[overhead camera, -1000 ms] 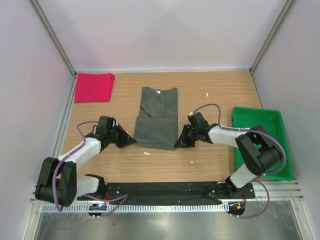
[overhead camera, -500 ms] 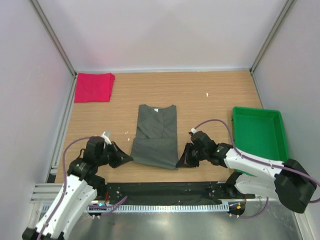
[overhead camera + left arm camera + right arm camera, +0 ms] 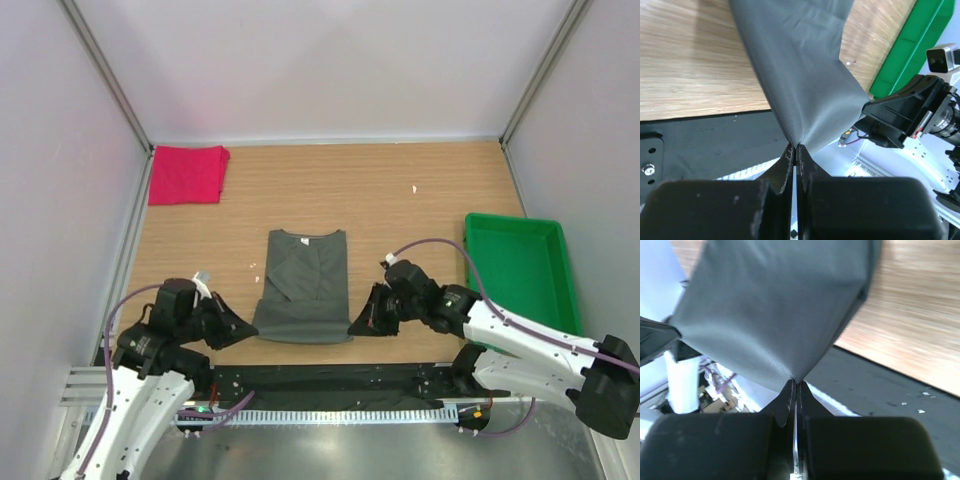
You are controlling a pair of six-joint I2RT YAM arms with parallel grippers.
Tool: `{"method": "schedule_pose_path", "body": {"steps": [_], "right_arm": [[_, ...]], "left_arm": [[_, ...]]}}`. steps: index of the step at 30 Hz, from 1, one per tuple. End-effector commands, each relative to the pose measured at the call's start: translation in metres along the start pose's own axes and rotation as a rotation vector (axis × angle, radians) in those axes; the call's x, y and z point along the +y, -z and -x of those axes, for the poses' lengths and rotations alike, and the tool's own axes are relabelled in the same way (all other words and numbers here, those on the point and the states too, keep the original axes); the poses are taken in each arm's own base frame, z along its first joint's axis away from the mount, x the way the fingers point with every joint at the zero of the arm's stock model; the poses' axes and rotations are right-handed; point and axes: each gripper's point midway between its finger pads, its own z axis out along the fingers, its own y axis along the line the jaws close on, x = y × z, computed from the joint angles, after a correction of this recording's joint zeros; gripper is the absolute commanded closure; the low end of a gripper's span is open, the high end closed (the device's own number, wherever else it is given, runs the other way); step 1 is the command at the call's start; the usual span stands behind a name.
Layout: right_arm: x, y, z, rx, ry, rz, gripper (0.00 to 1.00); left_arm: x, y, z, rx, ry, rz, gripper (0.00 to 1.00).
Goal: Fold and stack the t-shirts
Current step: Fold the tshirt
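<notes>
Left fingers (image 3: pixel 782 174) and right fingers (image 3: pixel 785 401) pinch the grey t-shirt (image 3: pixel 303 285) corners.

This is a robotics lab test cell: plain white panel walls (image 3: pixel 330 70) on aluminium frame posts (image 3: pixel 108 75) box in a wooden tabletop (image 3: pixel 400 190) on three sides. Two cabled robot arms, the left arm (image 3: pixel 135 395) and the right arm (image 3: pixel 520 335), are bolted to a black base plate (image 3: pixel 320 380) along its near edge, and a green plastic tray (image 3: pixel 520 270) sits at its right edge
</notes>
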Motion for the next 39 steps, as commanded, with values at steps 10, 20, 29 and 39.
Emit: {"method": "schedule_pose_path", "body": {"steps": [10, 20, 29, 39], "right_arm": [[0.066, 0.027, 0.082, -0.028, 0.02, 0.079, 0.99], [0.079, 0.018, 0.137, -0.011, 0.041, 0.083, 0.99], [0.083, 0.018, 0.173, -0.013, 0.016, 0.117, 0.99], [0.084, -0.005, 0.224, -0.006, -0.008, 0.139, 0.99]], "left_arm": [[-0.072, -0.01, 0.076, -0.11, -0.141, 0.039, 0.98], [-0.1, -0.035, 0.126, -0.144, -0.188, 0.101, 0.98], [-0.109, -0.049, 0.168, -0.157, -0.174, 0.106, 0.97], [-0.107, -0.082, 0.21, -0.148, -0.167, 0.152, 0.95]]}}
